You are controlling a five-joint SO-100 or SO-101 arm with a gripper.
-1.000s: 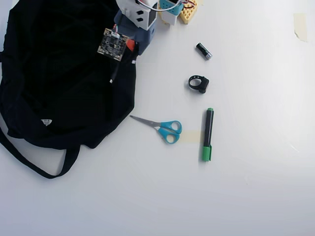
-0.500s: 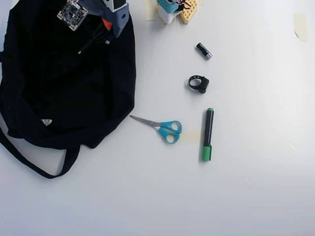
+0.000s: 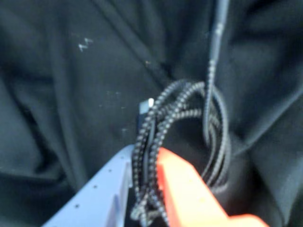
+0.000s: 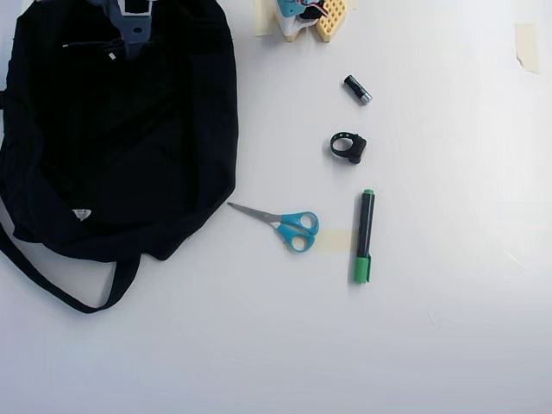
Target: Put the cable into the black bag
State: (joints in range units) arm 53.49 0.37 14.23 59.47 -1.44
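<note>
In the wrist view my gripper (image 3: 144, 153) is shut on the cable (image 3: 213, 123), a coil of thin black braided cord. Several strands are pinched between the grey-blue finger (image 3: 102, 189) and the orange finger (image 3: 189, 189). The coil hangs close over the folds of the black bag (image 3: 71, 94), and a loose end runs up to the top edge. In the overhead view the bag (image 4: 129, 147) lies at the left with its strap (image 4: 52, 285) and white tag (image 4: 81, 214). My arm (image 4: 131, 26) reaches over its top edge. The cable's ends show there.
On the white table right of the bag lie blue-handled scissors (image 4: 289, 226), a green marker (image 4: 365, 235), a chunky black plastic ring (image 4: 348, 146) and a small black cylinder (image 4: 357, 90). A yellow and teal object (image 4: 310, 17) stands at the top edge.
</note>
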